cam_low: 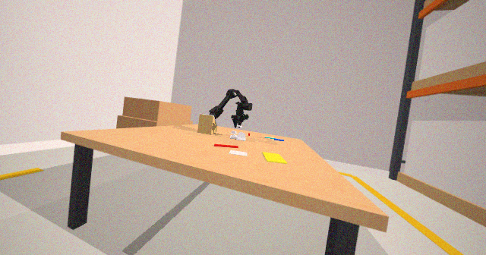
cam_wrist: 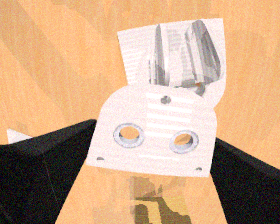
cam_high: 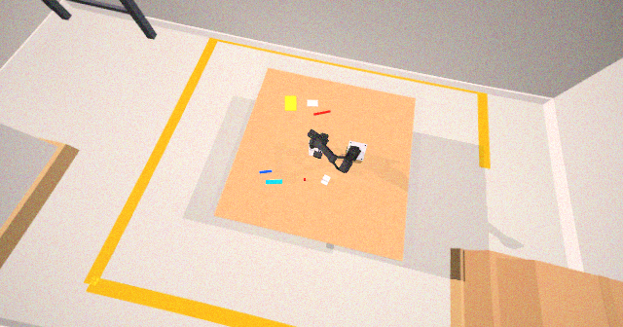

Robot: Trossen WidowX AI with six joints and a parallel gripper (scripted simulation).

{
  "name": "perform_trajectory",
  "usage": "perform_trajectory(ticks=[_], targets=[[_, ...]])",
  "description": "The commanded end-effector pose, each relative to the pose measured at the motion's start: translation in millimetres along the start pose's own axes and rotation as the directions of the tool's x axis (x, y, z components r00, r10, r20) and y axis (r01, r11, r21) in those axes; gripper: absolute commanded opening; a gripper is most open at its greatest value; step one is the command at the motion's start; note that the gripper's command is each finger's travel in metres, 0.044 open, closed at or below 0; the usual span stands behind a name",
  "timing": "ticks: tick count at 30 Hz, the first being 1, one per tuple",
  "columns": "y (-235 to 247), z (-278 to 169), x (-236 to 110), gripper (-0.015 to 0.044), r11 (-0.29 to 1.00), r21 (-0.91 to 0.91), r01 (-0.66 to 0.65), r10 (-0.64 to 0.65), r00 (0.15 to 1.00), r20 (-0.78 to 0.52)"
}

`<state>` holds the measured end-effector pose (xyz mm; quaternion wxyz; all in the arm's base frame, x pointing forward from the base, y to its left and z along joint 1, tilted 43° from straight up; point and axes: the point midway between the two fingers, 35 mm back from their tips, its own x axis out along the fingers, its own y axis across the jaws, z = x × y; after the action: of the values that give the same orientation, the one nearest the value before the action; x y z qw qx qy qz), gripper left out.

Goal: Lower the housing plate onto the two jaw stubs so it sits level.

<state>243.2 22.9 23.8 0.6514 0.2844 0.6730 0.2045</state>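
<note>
The white housing plate (cam_wrist: 156,112) has a rounded edge and two ringed holes. My gripper (cam_wrist: 152,133) (cam_low: 238,125) is shut on it, one black finger at each side. In the exterior view the plate hangs above the white base with the jaws (cam_low: 238,136). In the wrist view that base (cam_wrist: 133,57) lies beyond and partly behind the plate, with two greyish raised jaw shapes on it. The jaw stubs cannot be made out, and the plate hides the near part of the base. In the top view the arm partly covers the base.
On the table (cam_high: 360,220) (cam_low: 171,152) lie a white piece (cam_high: 325,179), a small red cube (cam_high: 305,179) (cam_low: 249,134), a red bar (cam_high: 322,113) (cam_low: 226,146), a yellow square (cam_high: 290,103) (cam_low: 274,158), a white card (cam_high: 312,103) (cam_low: 238,153), and blue (cam_high: 265,171) and cyan (cam_high: 274,182) bars. A tan block (cam_low: 206,124) stands by the arm.
</note>
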Motion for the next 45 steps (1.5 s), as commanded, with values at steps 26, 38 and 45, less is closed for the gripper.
perform_trajectory(ticks=[26, 38, 45], targets=[[-41, -3, 2, 0.0351, 0.946, -0.323, -0.038, 0.041, 0.999, 0.003], [-41, -3, 2, 0.0351, 0.946, -0.323, -0.038, 0.041, 0.999, 0.003], [-49, -8, 2, 0.0351, 0.945, -0.324, -0.037, 0.04, 0.999, 0.002]])
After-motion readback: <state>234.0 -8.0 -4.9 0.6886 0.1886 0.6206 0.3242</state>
